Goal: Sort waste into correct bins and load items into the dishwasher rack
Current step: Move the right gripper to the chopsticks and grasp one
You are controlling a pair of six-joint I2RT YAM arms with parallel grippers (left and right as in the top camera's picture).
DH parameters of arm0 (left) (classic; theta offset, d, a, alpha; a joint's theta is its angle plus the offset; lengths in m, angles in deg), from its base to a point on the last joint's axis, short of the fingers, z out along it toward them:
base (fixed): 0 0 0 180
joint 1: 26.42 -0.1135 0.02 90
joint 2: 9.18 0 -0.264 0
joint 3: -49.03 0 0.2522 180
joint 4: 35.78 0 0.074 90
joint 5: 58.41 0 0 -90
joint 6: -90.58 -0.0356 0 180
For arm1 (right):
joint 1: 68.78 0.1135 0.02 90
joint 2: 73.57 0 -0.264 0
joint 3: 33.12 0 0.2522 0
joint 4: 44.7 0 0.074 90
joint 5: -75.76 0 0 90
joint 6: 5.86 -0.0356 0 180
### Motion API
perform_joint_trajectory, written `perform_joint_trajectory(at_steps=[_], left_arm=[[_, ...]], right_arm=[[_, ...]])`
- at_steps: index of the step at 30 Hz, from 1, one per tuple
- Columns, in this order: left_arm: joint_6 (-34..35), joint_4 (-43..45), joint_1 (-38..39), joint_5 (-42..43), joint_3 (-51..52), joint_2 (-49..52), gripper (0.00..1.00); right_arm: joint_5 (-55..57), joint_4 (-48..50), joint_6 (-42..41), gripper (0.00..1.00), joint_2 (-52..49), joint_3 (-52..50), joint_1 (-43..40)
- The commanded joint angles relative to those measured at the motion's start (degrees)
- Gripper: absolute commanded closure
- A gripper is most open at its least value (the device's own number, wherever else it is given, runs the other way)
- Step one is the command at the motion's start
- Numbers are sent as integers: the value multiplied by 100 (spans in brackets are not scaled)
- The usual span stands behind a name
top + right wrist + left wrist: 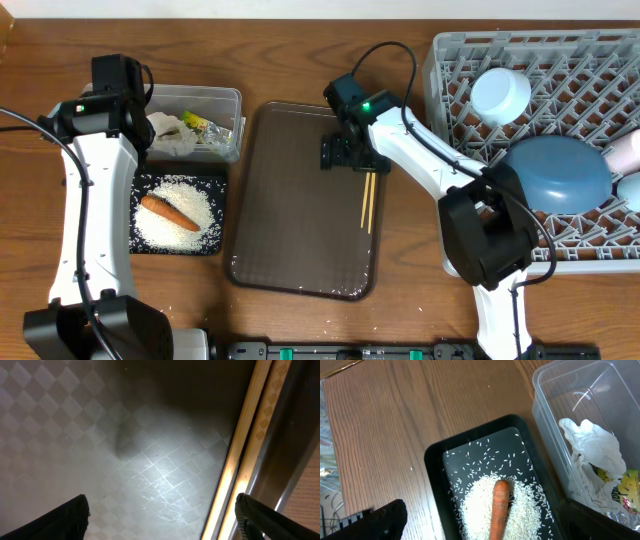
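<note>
Chopsticks (368, 200) are the step in hand: the pair lies together along the right edge of the brown serving tray (290, 230), ends pointing toward its far and near edges. Your right gripper (347, 155) sits low over their far end. In the right wrist view its jaws stand apart, with the sticks between them, close to the right-hand finger and touching neither. The waste looks sorted. Rice (475, 505) and the carrot (500, 505) are in the black tray (432, 460), and the paper wrappers (592, 445) and yellow-green packet (622, 487) are in the clear tub (545, 415). Your left gripper (482, 522) hangs over that tray, jaws wide and empty. The blue plate (560, 172) and a white cup (500, 95) already sit in the dishwasher rack (450, 70).

For the next move, shift the right gripper slightly so both sticks are centred, then close on both at once. They are thin and lie flat on the tray, so one could easily slip out or roll. Once they are held, lift them clear of the tray's rim and carry them right to the rack.
</note>
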Motion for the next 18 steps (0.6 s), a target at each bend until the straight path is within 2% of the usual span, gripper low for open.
perform_joint_trajectory(at_steps=[1,4,18], left_arm=[[50,-15,-4,-90,-4,17,2],[50,-15,-4,-90,-4,17,2],[50,-15,-4,-90,-4,17,2]], right_arm=[[17,31,-190,16,-11,46,22],[142,26,-424,20,-28,46,22],[457,37,-428,20,-190,46,22]])
